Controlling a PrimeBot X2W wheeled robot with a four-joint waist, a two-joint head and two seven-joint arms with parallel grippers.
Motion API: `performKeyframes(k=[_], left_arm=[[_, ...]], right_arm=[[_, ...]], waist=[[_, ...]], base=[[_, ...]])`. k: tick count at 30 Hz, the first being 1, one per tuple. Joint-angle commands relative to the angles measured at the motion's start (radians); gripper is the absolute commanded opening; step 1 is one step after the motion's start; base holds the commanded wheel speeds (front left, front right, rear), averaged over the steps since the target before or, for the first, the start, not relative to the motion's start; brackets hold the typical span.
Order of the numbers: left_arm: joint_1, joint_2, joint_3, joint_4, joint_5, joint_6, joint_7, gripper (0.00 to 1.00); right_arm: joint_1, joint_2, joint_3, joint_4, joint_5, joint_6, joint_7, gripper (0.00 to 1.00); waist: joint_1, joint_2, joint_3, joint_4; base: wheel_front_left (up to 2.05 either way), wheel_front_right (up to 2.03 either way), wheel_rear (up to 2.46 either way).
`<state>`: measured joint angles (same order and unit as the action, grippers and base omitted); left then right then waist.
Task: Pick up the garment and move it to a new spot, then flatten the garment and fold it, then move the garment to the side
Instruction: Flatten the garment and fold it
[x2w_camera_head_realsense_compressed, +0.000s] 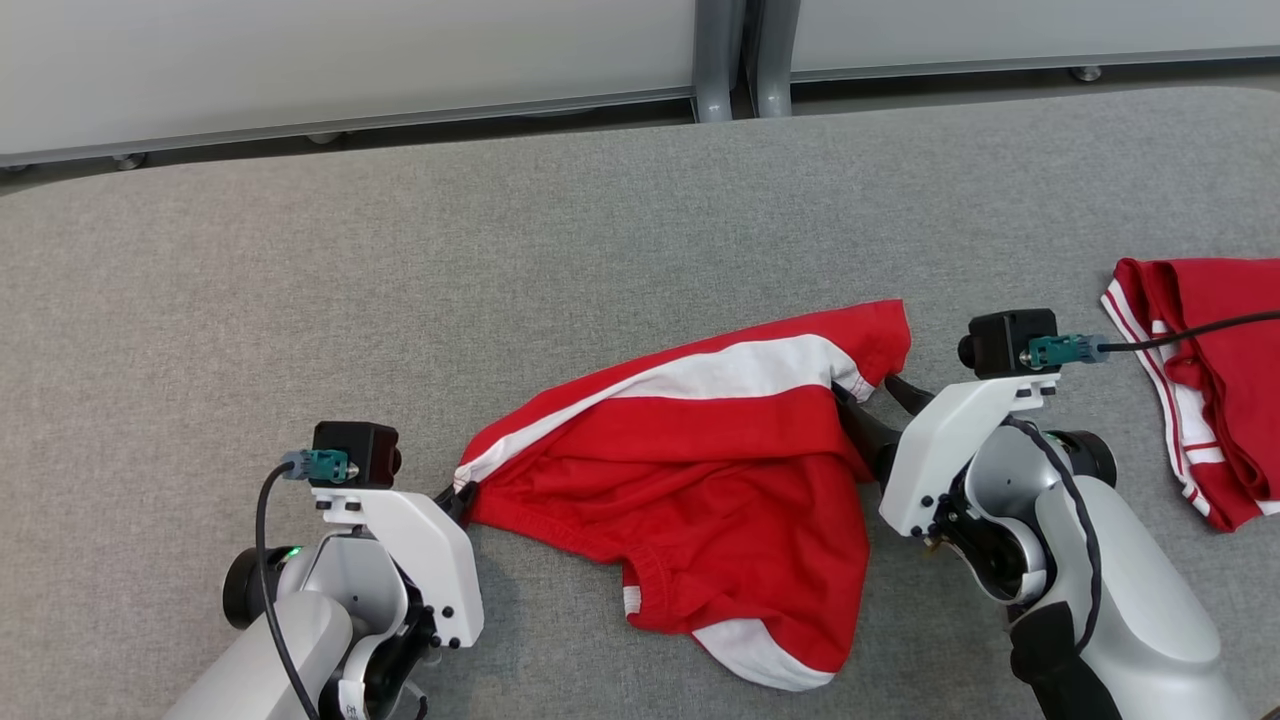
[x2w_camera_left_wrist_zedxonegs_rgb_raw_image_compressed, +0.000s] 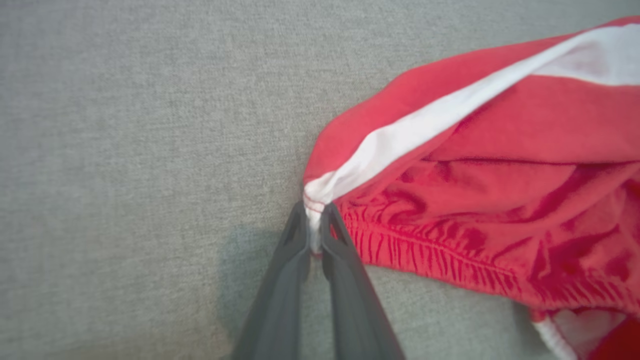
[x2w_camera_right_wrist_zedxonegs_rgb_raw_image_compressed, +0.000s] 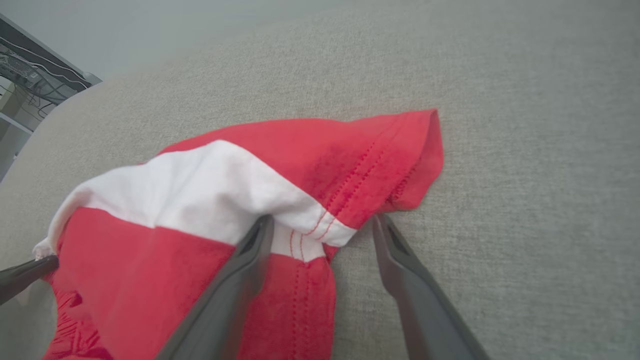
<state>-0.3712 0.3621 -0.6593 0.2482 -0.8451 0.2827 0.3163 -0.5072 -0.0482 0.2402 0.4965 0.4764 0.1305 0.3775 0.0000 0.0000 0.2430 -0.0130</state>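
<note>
A grey woven-fabric table (x2w_camera_head_realsense_compressed: 400, 280), seen from the robot's head camera. A soft red garment (x2w_camera_head_realsense_compressed: 700, 470) with a broad white stripe lies rumpled near the front middle of the table. Its long axis runs across the table from the robot's left to its right, with the right end a little farther from the robot. Part of the cloth hangs back toward the front edge in a loose fold.

The left gripper (x2w_camera_head_realsense_compressed: 455, 495) is at the garment's left tip. In the left wrist view its 2 dark fingers (x2w_camera_left_wrist_zedxonegs_rgb_raw_image_compressed: 300, 250) are pressed narrowly together on the white corner where the stripe meets the gathered waistband, so the left gripper (x2w_camera_left_wrist_zedxonegs_rgb_raw_image_compressed: 312, 220) is holding the red garment (x2w_camera_left_wrist_zedxonegs_rgb_raw_image_compressed: 475, 175) there.

The right gripper (x2w_camera_head_realsense_compressed: 870, 395) is at the opposite end, jaws spread wide and holding nothing. In the right wrist view, 1 finger of the right gripper (x2w_camera_right_wrist_zedxonegs_rgb_raw_image_compressed: 322, 222) disappears at the stitched white hem and the other rests on bare table just beside the cloth. The hem corner of the red garment (x2w_camera_right_wrist_zedxonegs_rgb_raw_image_compressed: 225, 175) lies between them, straight ahead of the fingers.

The coming move seems to turn on this: the right end of the stripe sits inside the open jaws, so the right arm is the nearer one to take it, perhaps to stretch the garment flat along its long axis.

A second red-and-white garment (x2w_camera_head_realsense_compressed: 1210, 380) lies folded at the table's right edge, well apart.
</note>
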Motion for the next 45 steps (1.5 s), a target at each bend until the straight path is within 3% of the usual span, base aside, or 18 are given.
performKeyframes(k=[1,3,4,5,8,9,11,13,15,18,23,29,31,32,33,34,39,45], left_arm=[[0.008,0.006,0.005,-0.003,-0.002,0.004,-0.001,0.0],[0.013,0.007,0.007,-0.005,-0.005,0.006,0.0,0.0],[0.014,0.008,0.006,-0.006,-0.007,0.007,0.0,0.0],[0.014,0.009,0.007,-0.007,-0.008,0.007,0.0,0.0],[0.015,0.012,0.009,-0.011,-0.009,0.008,-0.001,0.0],[0.017,0.012,0.009,-0.012,-0.01,0.009,-0.001,0.0],[0.019,0.013,0.009,-0.014,-0.012,0.011,-0.002,0.0],[0.018,0.012,0.009,-0.016,-0.013,0.008,-0.006,0.0],[0.019,0.012,0.007,-0.014,-0.012,0.004,-0.008,0.0],[0.022,0.009,0.001,-0.011,-0.015,0.0,-0.005,0.0],[0.03,0.007,-0.008,-0.008,-0.016,-0.005,-0.001,0.0],[0.031,0.008,-0.013,-0.008,-0.016,-0.006,0.003,0.0],[0.029,0.008,-0.016,-0.01,-0.015,-0.007,0.005,0.0],[0.028,0.008,-0.017,-0.01,-0.015,-0.008,0.005,0.0],[0.028,0.008,-0.017,-0.01,-0.015,-0.008,0.005,0.0],[0.026,0.007,-0.018,-0.009,-0.015,-0.008,0.004,0.0],[0.026,0.002,-0.017,-0.006,-0.019,-0.01,-0.007,0.0],[0.017,0.006,0.005,-0.026,-0.018,-0.015,-0.05,0.0]], right_arm=[[-0.003,-0.005,0.003,-0.007,0.002,0.0,-0.003,1.0],[0.008,-0.005,0.007,-0.02,0.004,0.0,0.006,1.0],[0.012,-0.006,0.01,-0.027,0.004,0.0,0.009,0.9],[0.017,-0.005,0.012,-0.037,0.007,0.001,0.009,0.48],[0.031,-0.006,0.015,-0.065,0.026,0.0,0.018,0.05],[0.033,-0.006,0.01,-0.07,0.025,0.0,0.02,0.0],[0.035,-0.007,-0.011,-0.066,-0.005,0.0,0.022,0.0],[0.035,-0.005,-0.034,-0.062,-0.028,0.0,0.014,0.42],[0.04,-0.006,-0.061,-0.058,-0.031,0.0,0.003,1.0],[0.044,-0.005,-0.092,-0.042,-0.026,0.0,-0.007,1.0],[0.028,-0.006,-0.101,0.023,0.136,0.001,-0.022,1.0],[-0.047,-0.006,-0.005,0.143,0.316,0.001,-0.068,1.0],[-0.075,-0.006,0.036,0.179,0.351,0.001,-0.088,0.7],[-0.089,-0.006,0.055,0.197,0.357,0.001,-0.1,0.29],[-0.089,-0.006,0.055,0.197,0.357,0.001,-0.1,0.29],[-0.118,-0.006,0.089,0.226,0.35,0.001,-0.127,0.0],[-0.176,-0.007,0.122,0.282,0.296,0.001,-0.191,0.0],[-0.281,-0.021,0.064,0.381,-0.032,0.0,-0.323,0.0]], waist=[[0.0,0.0,-0.001,0.0],[0.0,0.0,-0.003,0.0],[0.0,0.0,-0.004,-0.001],[0.0,0.0,-0.005,-0.002],[0.0,0.0,-0.008,-0.007],[0.0,0.0,-0.01,-0.009],[0.0,0.0,-0.012,-0.011],[0.0,0.0,-0.015,-0.011],[0.0,0.0,-0.02,-0.009],[0.0,0.0,-0.026,-0.004],[0.0,0.0,-0.031,0.004],[0.0,0.0,-0.028,0.012],[0.0,0.0,-0.026,0.014],[0.0,0.0,-0.027,0.016],[0.0,0.0,-0.027,0.016],[0.0,0.0,-0.028,0.018],[0.0,0.0,-0.034,0.019],[0.0,0.0,-0.052,0.012]], base=[[0.0,0.0,0.0],[0.0,0.0,0.0],[0.0,0.0,0.0],[0.0,0.0,0.0],[0.0,0.0,0.0],[0.0,0.0,0.0],[0.0,0.0,0.0],[0.0,0.0,0.0],[0.0,0.0,0.0],[0.0,0.0,0.0],[0.0,0.0,0.0],[0.0,0.0,0.0],[0.0,0.0,0.0],[0.0,0.0,0.0],[0.0,0.0,0.0],[0.0,0.0,0.0],[0.0,0.0,0.0],[0.0,0.0,0.0]])
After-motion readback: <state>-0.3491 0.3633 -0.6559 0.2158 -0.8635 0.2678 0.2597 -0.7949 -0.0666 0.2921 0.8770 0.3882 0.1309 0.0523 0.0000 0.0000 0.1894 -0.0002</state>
